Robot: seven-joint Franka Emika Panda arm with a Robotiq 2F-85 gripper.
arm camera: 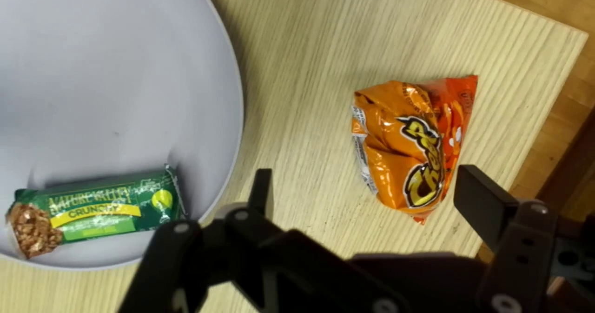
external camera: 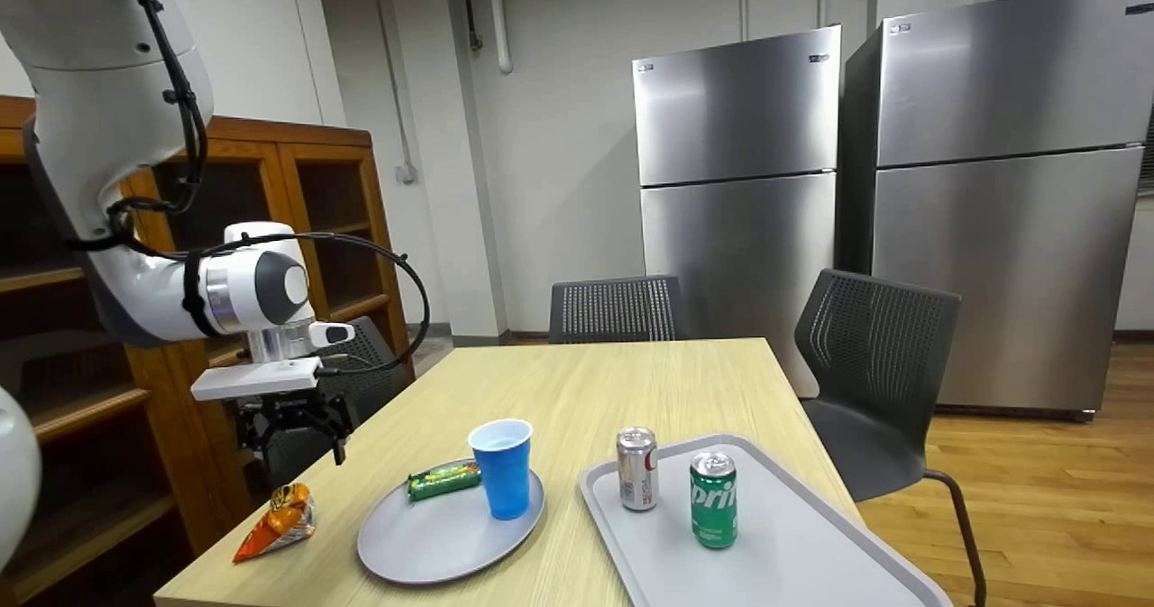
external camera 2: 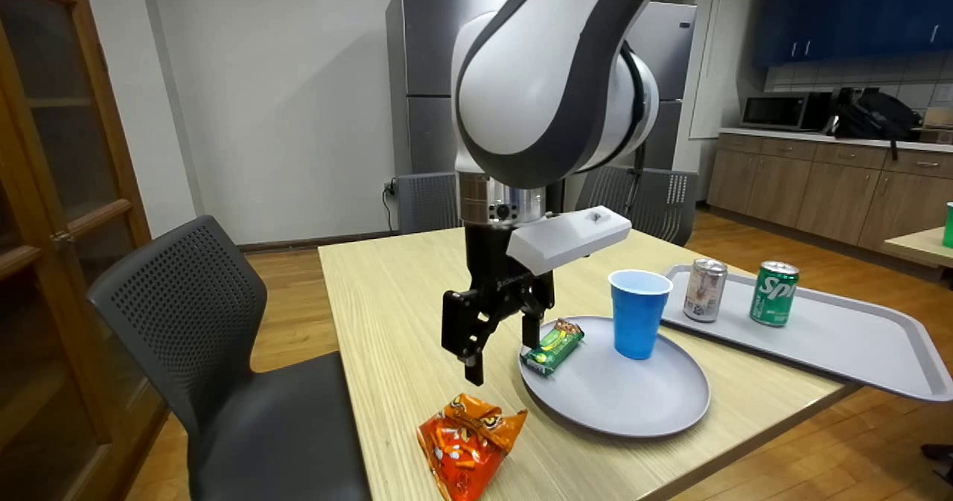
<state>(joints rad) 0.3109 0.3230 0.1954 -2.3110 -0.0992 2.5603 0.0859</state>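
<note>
I observe the tool (external camera 2: 502,353) pointing down above the counter (external camera: 613,381), its two fingers (arm camera: 485,203) spread wide apart. In the wrist view an orange chip bag (arm camera: 399,150) shows between them; it lies on the counter close to a corner, below the tool and apart from it. The bag is crumpled, its red end turned toward the counter's edge.

A round grey plate (arm camera: 107,89) rests flat near the bag. A wrapped snack bar (arm camera: 104,210), green with a yellow band, lies on the plate close to its rim; a blue cup (external camera: 502,476) stands upright on the same plate, near the bar. In both exterior views a grey tray (external camera: 793,544) sits on the far side of the plate from the bag, part of it projecting past the counter's edge. It carries a silver can (external camera: 637,472) and a green can (external camera: 713,508), both upright and standing apart.

Dark chairs (external camera: 879,354) stand around the counter; two steel refrigerators (external camera: 739,111) stand by the wall (external camera: 559,138).
</note>
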